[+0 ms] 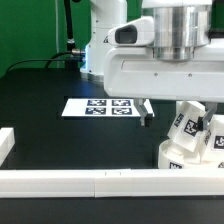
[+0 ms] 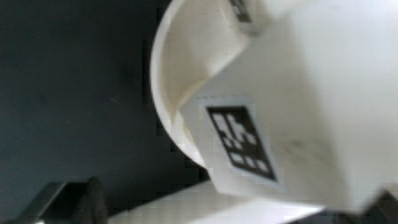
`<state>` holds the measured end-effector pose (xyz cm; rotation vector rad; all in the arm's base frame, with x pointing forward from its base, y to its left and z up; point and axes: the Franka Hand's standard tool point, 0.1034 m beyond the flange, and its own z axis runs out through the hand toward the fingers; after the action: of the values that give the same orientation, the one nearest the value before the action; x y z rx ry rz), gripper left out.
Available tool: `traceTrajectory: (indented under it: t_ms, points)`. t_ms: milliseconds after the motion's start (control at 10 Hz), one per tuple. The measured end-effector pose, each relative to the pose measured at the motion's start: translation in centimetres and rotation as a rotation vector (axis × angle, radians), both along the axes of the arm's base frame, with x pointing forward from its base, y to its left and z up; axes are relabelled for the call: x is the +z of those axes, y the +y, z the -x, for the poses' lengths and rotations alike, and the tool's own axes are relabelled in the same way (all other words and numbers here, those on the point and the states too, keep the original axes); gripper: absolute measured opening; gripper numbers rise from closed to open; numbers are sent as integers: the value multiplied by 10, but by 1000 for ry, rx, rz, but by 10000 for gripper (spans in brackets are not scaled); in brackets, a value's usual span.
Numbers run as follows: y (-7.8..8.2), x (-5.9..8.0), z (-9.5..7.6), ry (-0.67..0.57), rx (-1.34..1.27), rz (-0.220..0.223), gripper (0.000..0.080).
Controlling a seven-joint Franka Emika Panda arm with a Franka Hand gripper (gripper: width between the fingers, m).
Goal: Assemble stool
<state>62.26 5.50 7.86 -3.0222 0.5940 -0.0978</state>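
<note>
On the black bench [image 1: 40,110], the round white seat [image 1: 178,157] is seen at the exterior view's right, just behind the long white rail blocks [image 1: 100,182], with tagged legs [image 1: 186,122] standing up out of it and leaning slightly. The marker board [image 1: 100,106] is laid flat further back, well apart from the seat. The tool [image 1: 146,112] is hung low between the marker board and the seat, and it is open; in the wrist view a tagged leg [image 2: 267,140] is shown close up against the curved seat rim [image 2: 178,90], with one dark fingertip [image 2: 71,200] visible at the edge.
</note>
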Motion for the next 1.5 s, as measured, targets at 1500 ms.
traceTrajectory:
  t_ms: [1500]
  points:
    - [24, 28, 25, 110, 361, 95, 649]
